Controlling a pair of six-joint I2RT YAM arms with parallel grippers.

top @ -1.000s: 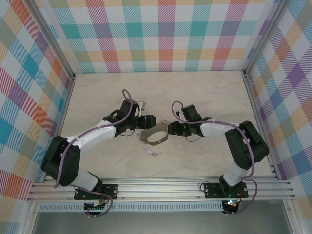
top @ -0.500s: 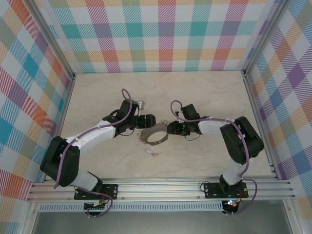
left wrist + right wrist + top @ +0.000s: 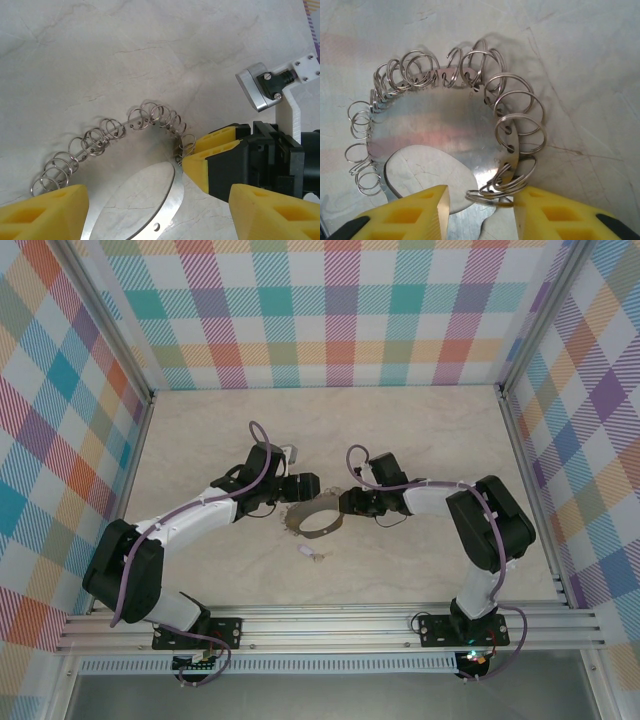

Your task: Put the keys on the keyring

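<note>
Right pincer is part open around the right-hand rim of the keyring at mid-desk. Left pincer is spread wide, its fingers hovering above the ring's upper-left rim without pinching it. The keys lie on the desk just in front of the ring, apart from it and both pincers.

Bright, even overhead light. Soft shadows on desk. Pinkish glare on keyring band in right wrist view. Close-ups sharp, edges slightly soft.
</note>
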